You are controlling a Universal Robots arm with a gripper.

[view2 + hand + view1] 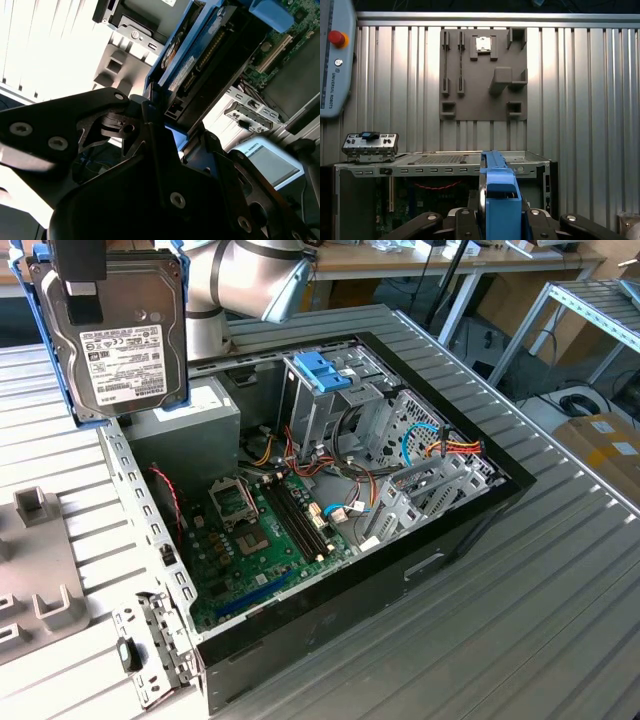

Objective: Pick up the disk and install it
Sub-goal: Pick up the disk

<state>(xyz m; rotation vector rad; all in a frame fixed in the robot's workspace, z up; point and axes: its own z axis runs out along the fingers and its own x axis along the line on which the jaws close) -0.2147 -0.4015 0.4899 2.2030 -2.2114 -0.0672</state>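
Step in hand: we judge the picking up done and the carrying under way. The disk (pixel 125 340) is off the table (pixel 520 620) and not yet in the computer case (pixel 400 575).

Gripper: the gripper (pixel 82 285) is clamped on the disk. In both wrist views its black fingers (pixel 150 127) press on the two flat sides, with the blue-framed edge between them.

Disk: it hangs upright in the air at the exterior view's upper left, with its labelled face towards that camera. It looks to be above the corner of the case where the grey box (pixel 185 430) sits. It touches nothing but the gripper.

Frame: the light blue plastic edging runs round the disk. In the first wrist view we see it end-on (pixel 497 200), between the fingers (pixel 462 222).

Case: it lies open on the table, with the circuit board (pixel 255 540) in its floor. The metal cage (pixel 350 415) with the blue handle (pixel 322 370) stands towards its far side.

Gap to close: the disk is well apart from the cage, with the grey box and part of the board between them.

What installing calls for: in our judgement, the disk has to be turned so its framed edges match the slot, then slid in straight. We cannot tell from here which slot is free.

Risk: loose cables (pixel 450 448) lie just beside the cage, so we would keep the disk clear of them.

Beyond the case: a grey plate (pixel 482 75) with moulded holders lies on the table.
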